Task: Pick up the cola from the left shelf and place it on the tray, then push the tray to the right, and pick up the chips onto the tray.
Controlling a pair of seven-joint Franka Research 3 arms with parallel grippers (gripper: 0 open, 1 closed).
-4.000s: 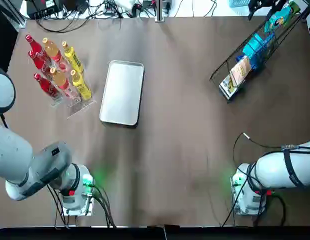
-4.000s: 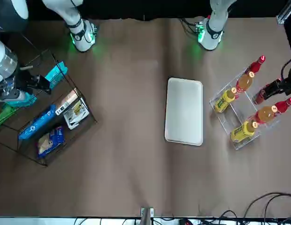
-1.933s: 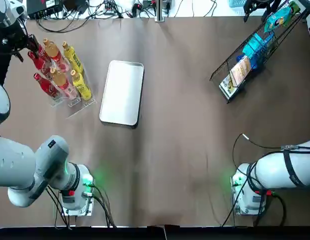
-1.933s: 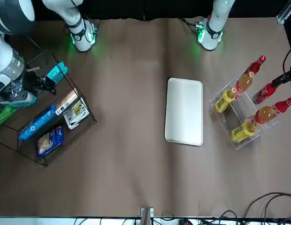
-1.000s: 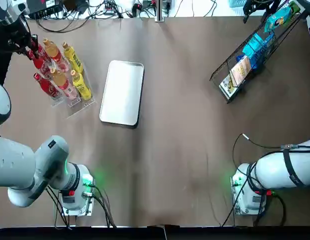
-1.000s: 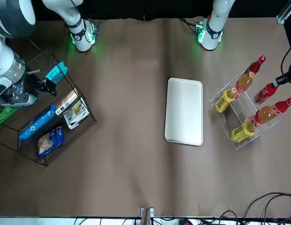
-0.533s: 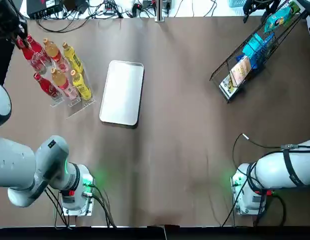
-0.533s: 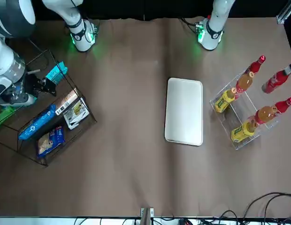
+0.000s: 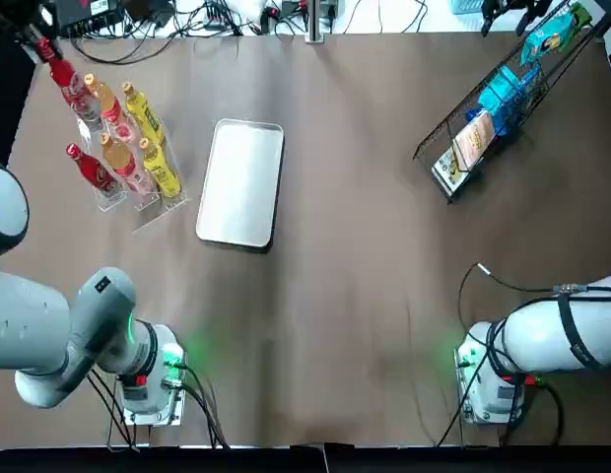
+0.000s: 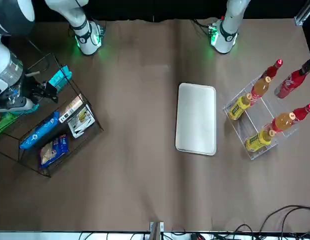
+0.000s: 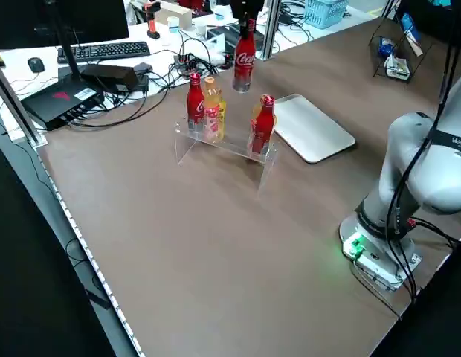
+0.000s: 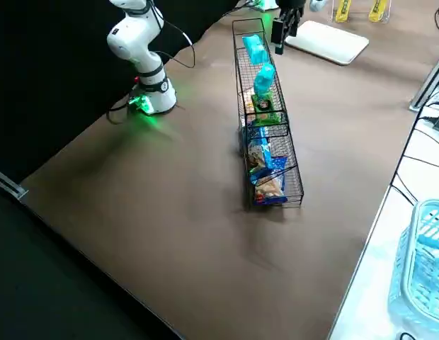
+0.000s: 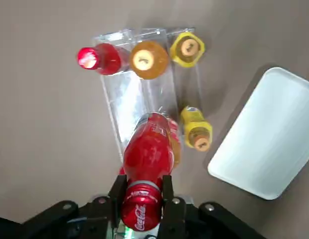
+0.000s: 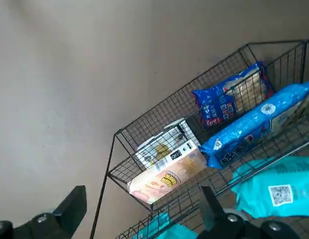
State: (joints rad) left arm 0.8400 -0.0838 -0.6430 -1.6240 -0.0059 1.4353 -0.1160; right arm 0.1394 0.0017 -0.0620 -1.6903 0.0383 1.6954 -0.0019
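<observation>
Spreading brown, the bench (image 9: pixel 365 276) carries a white tray (image 9: pixel 241 182) beside the clear shelf (image 9: pixel 153 210) of bottles, with a wire rack (image 9: pixel 434 138) of snacks far right. Cables (image 9: pixel 207 20) and a keyboard (image 11: pixel 102 50) lie beyond. The left gripper (image 13: pixel 140 199) clenches the cola (image 13: pixel 148 157) by its neck, now lifted clear of the shelf it stood in a second ago. The right gripper (image 14: pixel 141 196), fingers spread, hovers over the rack.

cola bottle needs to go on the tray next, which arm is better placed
Left. The left gripper is shut on the cola bottle, held up above the acrylic shelf, with the tray just beside that shelf. The right gripper hangs open over the wire snack rack, across the table.
</observation>
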